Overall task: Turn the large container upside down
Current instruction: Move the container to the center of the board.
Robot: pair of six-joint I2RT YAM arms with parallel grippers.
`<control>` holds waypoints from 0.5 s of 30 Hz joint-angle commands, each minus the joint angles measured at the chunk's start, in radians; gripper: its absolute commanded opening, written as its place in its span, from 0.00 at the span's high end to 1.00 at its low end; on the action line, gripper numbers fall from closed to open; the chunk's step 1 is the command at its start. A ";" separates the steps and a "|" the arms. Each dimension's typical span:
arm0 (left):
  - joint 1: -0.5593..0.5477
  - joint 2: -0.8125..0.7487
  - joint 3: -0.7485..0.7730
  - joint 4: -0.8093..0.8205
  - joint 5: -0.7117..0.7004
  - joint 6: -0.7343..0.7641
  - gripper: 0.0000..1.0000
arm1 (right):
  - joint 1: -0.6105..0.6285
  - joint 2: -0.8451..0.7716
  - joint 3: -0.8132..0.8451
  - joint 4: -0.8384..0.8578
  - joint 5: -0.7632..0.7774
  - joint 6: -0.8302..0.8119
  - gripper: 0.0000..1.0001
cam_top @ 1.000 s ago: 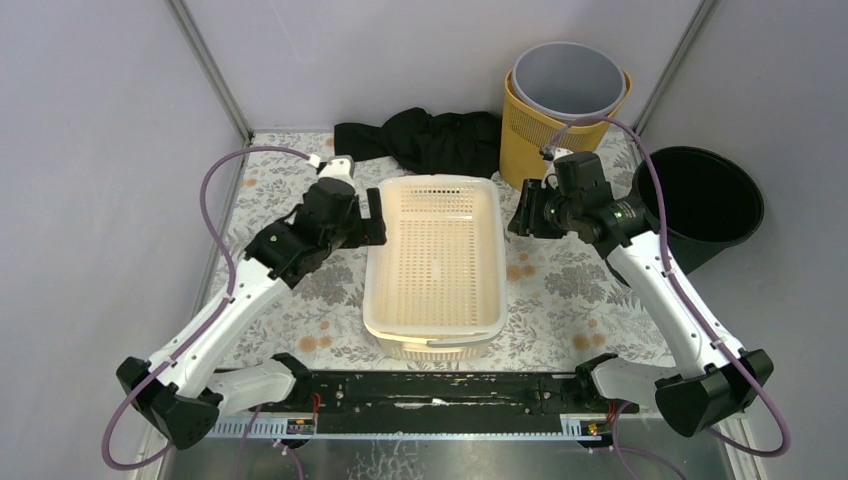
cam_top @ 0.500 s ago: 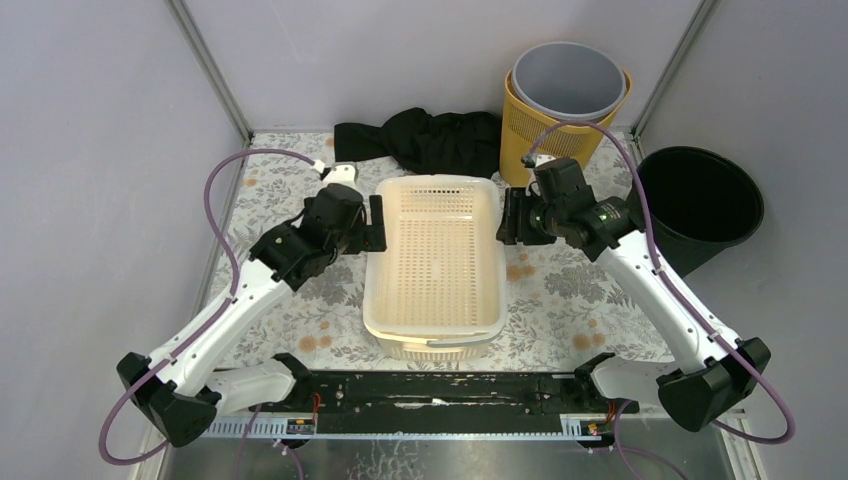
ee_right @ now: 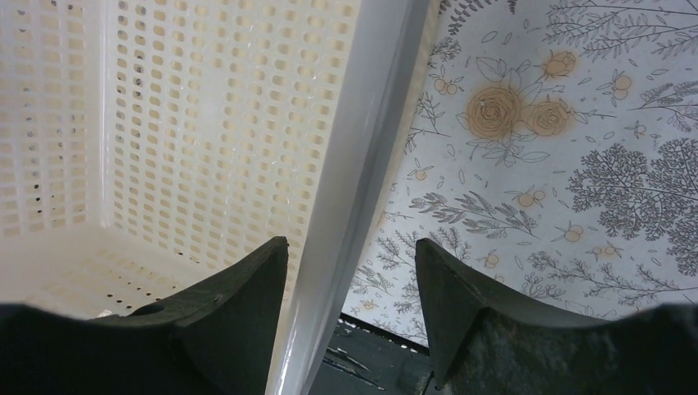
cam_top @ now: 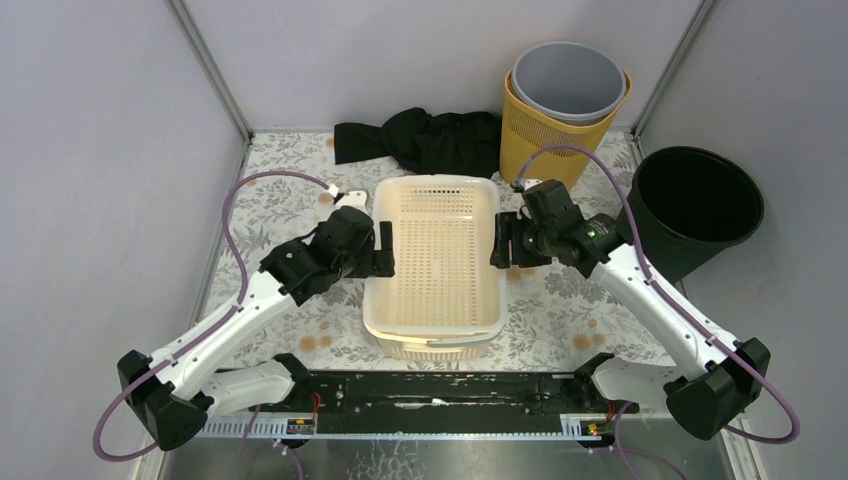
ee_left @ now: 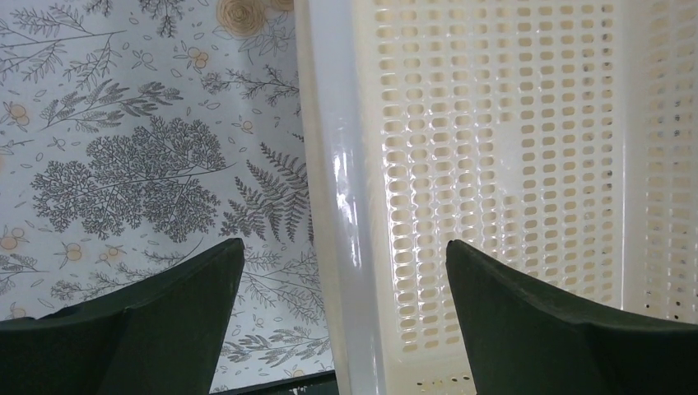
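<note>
ITEM: basket [cam_top: 440, 260], cream plastic, rectangular, its walls and floor pierced all over. It stands upright and empty at the middle of the worktop [cam_top: 280, 200], its long sides running away from the arms.

HANDLING (judged): light for its bulk. The thin walls are likely to flex, the rolled rim is stiffer, and the glossy surface may slip. It is too wide for one tool, so take it by both long rims at matching points and turn it together.

LEFT TOOL [cam_top: 386, 250]: jaws wide apart, astride the left long rim [ee_left: 337, 206], one inside the basket and one outside. Nothing is clamped.

RIGHT TOOL [cam_top: 497, 240]: jaws apart, astride the right long rim [ee_right: 362, 164]. Worktop shows between the rim and the outer jaw, so no grip is made.

VIEWS: the overhead camera alone shows the basket's whole outline and both arms roughly level with each other. It also shows the things nearby: a black cloth [cam_top: 430, 140], a yellow bin [cam_top: 540, 135] with a grey bin [cam_top: 568, 80] nested in it, and a black bucket [cam_top: 700, 200]. Only the wrist cameras show the gaps between the jaws and the rims.
</note>
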 commanded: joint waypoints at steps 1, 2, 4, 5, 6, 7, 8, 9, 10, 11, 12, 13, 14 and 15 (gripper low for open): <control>-0.009 0.007 -0.029 0.037 -0.004 -0.027 0.00 | 0.039 0.003 -0.004 0.056 0.000 0.019 0.35; -0.010 0.009 -0.034 0.041 -0.006 -0.028 0.00 | 0.048 0.007 -0.005 0.058 0.004 0.018 0.35; -0.012 0.009 -0.047 0.055 -0.006 -0.032 0.00 | 0.062 0.015 -0.006 0.062 0.019 0.019 0.36; -0.012 0.011 -0.051 0.061 -0.007 -0.035 0.00 | 0.068 0.019 -0.007 0.064 0.026 0.019 0.37; -0.013 0.012 -0.054 0.067 -0.005 -0.037 0.00 | 0.072 0.022 -0.009 0.065 0.035 0.019 0.37; -0.014 0.015 -0.058 0.075 -0.005 -0.038 0.00 | 0.076 0.027 -0.011 0.066 0.043 0.020 0.38; -0.016 0.016 -0.061 0.082 -0.004 -0.038 0.00 | 0.080 0.032 -0.013 0.066 0.053 0.021 0.41; -0.017 0.019 -0.064 0.088 -0.005 -0.039 0.00 | 0.083 0.036 -0.011 0.065 0.061 0.022 0.44; -0.016 0.024 -0.067 0.096 -0.004 -0.039 0.01 | 0.086 0.042 -0.013 0.065 0.070 0.022 0.46; -0.017 0.028 -0.069 0.102 -0.001 -0.039 0.03 | 0.086 0.046 -0.014 0.063 0.081 0.022 0.49; -0.017 0.031 -0.071 0.111 0.002 -0.038 0.04 | 0.088 0.051 -0.014 0.061 0.092 0.022 0.54; -0.018 0.037 -0.072 0.118 0.006 -0.037 0.06 | 0.088 0.055 -0.014 0.059 0.104 0.023 0.57; -0.019 0.042 -0.071 0.125 0.009 -0.038 0.08 | 0.088 0.058 -0.015 0.059 0.118 0.026 0.60; -0.019 0.047 -0.069 0.131 0.011 -0.038 0.09 | 0.088 0.061 -0.015 0.060 0.128 0.027 0.63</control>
